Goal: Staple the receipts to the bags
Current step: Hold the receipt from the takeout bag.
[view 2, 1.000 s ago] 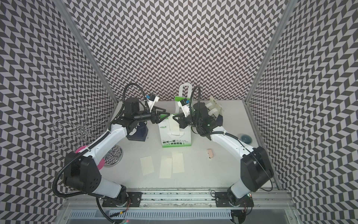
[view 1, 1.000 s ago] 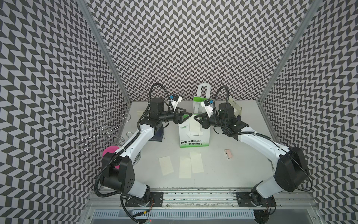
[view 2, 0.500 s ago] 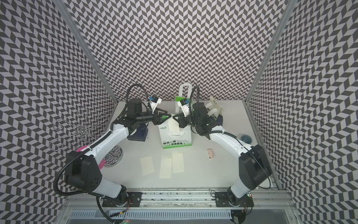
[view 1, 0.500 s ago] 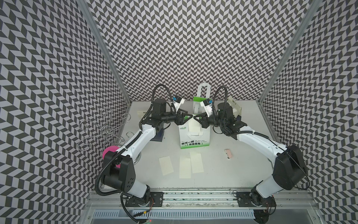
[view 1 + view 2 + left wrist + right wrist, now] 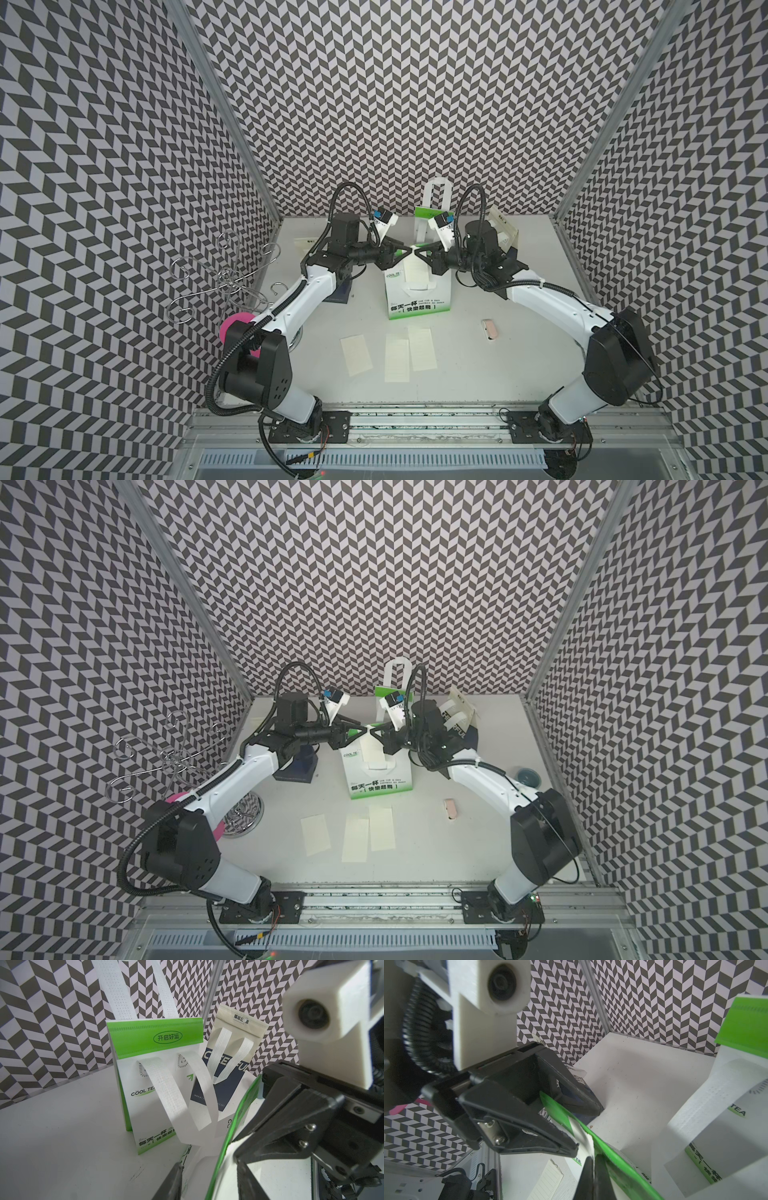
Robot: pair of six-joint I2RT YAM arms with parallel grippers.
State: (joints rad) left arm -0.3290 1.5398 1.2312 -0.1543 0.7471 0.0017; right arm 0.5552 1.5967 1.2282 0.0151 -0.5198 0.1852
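Pinning a receipt (image 5: 415, 270) to the green bag (image 5: 432, 299): our right gripper (image 5: 417, 248) pinches its rim, left gripper (image 5: 405, 249) sits w/ jaws apart round it. Next we shut left, no slipping.

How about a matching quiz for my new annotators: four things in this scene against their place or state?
Things:
1 right gripper
2 three loose receipts
3 navy-and-cream bag
4 small pink object

Places or states:
A lying flat on the table, toward the arms' bases
B at the back, behind the right arm
C shut on the front green bag, at its rim
D lying alone beside the right arm

Pairs: 1-C, 2-A, 3-B, 4-D
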